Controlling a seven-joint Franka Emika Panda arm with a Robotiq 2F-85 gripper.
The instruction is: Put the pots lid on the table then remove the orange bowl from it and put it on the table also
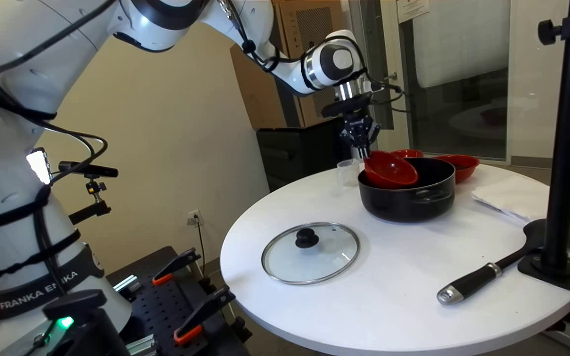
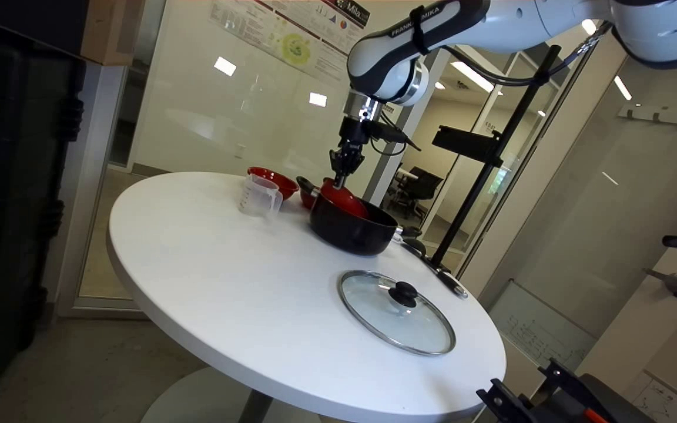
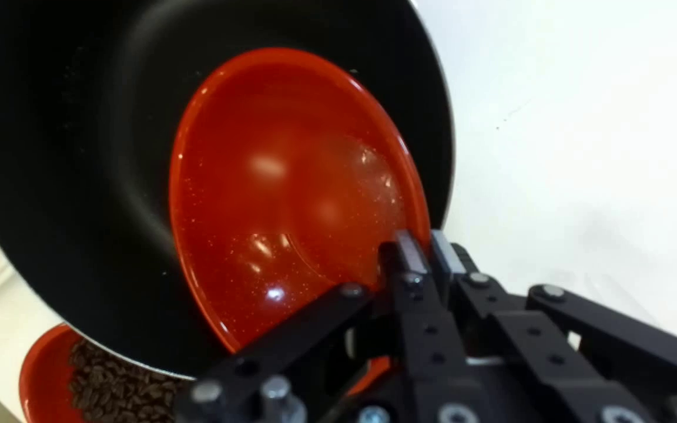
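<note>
One orange bowl (image 3: 282, 182), tilted, rim clenched in gripper (image 3: 430, 249), jaws nearly together. Pot (image 1: 403, 206) with rim just below gripper, bowl partly inside. Lid (image 1: 309, 259) on table (image 1: 374, 296), well apart from gripper. Arm base (image 1: 42, 287) reads "FRANKA EMIKA"; poster (image 2: 280, 35) beyond gripper, "Mila".

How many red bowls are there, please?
3: the gripper holds one bowl partly inside the pot; in an exterior view, another bowl sits behind it, a third bowl farther right, both partly hidden.

FRANKA EMIKA on arm (image 2: 520, 26), Mila on poster (image 2: 291, 38)
</note>
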